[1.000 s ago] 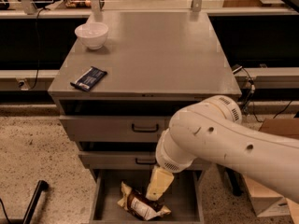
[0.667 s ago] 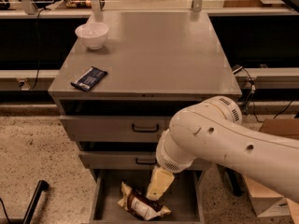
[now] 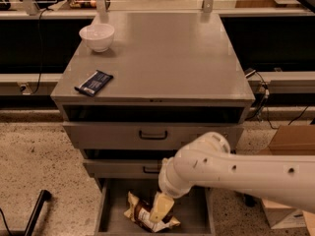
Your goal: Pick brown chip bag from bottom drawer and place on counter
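The brown chip bag (image 3: 139,214), crinkled cream with a dark brown panel, lies in the open bottom drawer (image 3: 105,206) of the grey cabinet. My gripper (image 3: 161,209), cream-coloured at the end of the white arm (image 3: 231,173), reaches down into the drawer from the right. It sits right on the bag's right half and hides part of it. The counter (image 3: 162,53) is the flat grey top of the cabinet, well above the gripper.
A white bowl (image 3: 97,36) stands at the counter's back left, and a dark blue bar wrapper (image 3: 93,82) lies at its front left. Two shut upper drawers with black handles (image 3: 153,134) sit above the open one. A cardboard box (image 3: 290,141) is on the floor at right, a black bar (image 3: 37,210) at lower left.
The arm has dropped lower and the gripper has gone down deeper into the bottom drawer onto the chip bag. The bag lies where it did.
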Controlling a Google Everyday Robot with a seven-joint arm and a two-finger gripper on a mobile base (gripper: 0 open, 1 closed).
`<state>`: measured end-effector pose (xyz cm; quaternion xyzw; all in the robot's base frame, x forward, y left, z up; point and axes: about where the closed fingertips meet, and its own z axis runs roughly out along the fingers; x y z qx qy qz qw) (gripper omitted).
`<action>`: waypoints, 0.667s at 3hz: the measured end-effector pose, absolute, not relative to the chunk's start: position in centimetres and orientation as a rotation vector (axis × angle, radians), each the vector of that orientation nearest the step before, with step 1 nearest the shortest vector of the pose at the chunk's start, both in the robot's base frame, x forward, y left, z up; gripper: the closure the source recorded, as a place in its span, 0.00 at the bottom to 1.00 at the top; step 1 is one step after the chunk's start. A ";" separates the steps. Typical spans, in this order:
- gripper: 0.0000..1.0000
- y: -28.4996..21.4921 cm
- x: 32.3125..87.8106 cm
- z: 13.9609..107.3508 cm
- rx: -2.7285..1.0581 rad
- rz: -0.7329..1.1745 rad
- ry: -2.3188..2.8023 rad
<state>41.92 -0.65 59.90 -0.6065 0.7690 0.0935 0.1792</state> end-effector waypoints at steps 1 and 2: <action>0.00 -1.8 39.7 51.8 -1.711 0.308 2.165; 0.00 -0.6 41.1 51.3 -1.702 0.290 2.057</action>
